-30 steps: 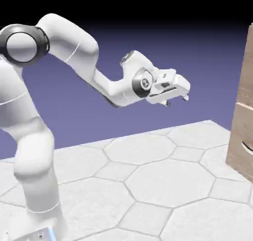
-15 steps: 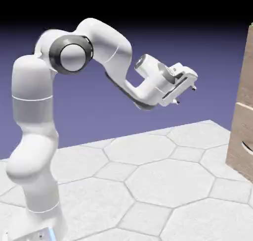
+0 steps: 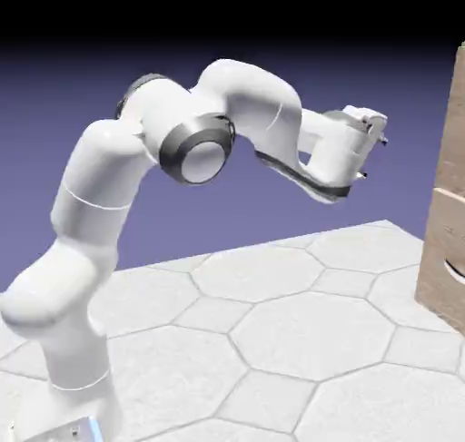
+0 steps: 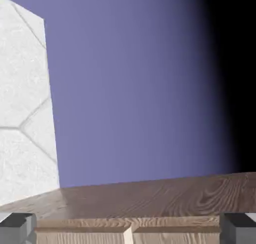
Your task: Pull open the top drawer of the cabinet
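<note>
**Reaching out beside the cabinet (image 3: 440,240) with the gripper (image 3: 373,158) spread wide**

Exterior view: Rises from 7 o'clock on the white arm (image 3: 91,186), bends over the middle, and ends between 2 and 3 o'clock. Points the gripper toward the cabinet, near but not touching. Shows the cabinet at 3 o'clock, cut off by the picture's edge. Has the top drawer (image 3: 455,127) between 2 and 3 o'clock, closed, above a pale seam. Has a curved handle (image 3: 455,270) lower down, between 3 and 4 o'clock.

Hand view: Shows the grey fingertips (image 4: 18,228) far apart, between 7 and 8 o'clock and between 4 and 5 o'clock. Shows brown wood (image 4: 145,198) at 6 o'clock, with lighter wood below it; looks like part of the cabinet, but hard to say which part so close up. Shows white floor tiles (image 4: 25,82) at 9 o'clock.
</note>
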You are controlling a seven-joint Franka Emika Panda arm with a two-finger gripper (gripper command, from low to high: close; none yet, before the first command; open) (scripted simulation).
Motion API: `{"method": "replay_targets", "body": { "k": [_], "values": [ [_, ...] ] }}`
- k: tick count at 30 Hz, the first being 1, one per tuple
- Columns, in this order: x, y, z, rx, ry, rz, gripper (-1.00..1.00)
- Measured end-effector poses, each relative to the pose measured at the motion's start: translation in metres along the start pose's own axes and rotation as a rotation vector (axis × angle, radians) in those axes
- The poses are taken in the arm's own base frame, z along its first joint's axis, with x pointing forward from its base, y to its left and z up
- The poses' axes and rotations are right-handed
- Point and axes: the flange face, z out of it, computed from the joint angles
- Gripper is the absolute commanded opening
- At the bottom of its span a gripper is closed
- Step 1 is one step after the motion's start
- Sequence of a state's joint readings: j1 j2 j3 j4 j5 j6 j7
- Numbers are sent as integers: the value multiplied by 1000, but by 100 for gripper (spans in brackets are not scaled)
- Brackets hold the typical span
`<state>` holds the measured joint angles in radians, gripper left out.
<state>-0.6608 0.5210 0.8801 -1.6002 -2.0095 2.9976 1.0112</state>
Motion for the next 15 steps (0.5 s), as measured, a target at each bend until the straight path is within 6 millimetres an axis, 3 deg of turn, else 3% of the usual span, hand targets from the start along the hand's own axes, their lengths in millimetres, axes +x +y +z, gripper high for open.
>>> {"method": "replay_targets", "body": {
  "k": [8,15],
  "values": [
    [-21,82,17,-140,116,-80,0],
    [-67,178,18,-323,165,-127,0]
  ]
}}
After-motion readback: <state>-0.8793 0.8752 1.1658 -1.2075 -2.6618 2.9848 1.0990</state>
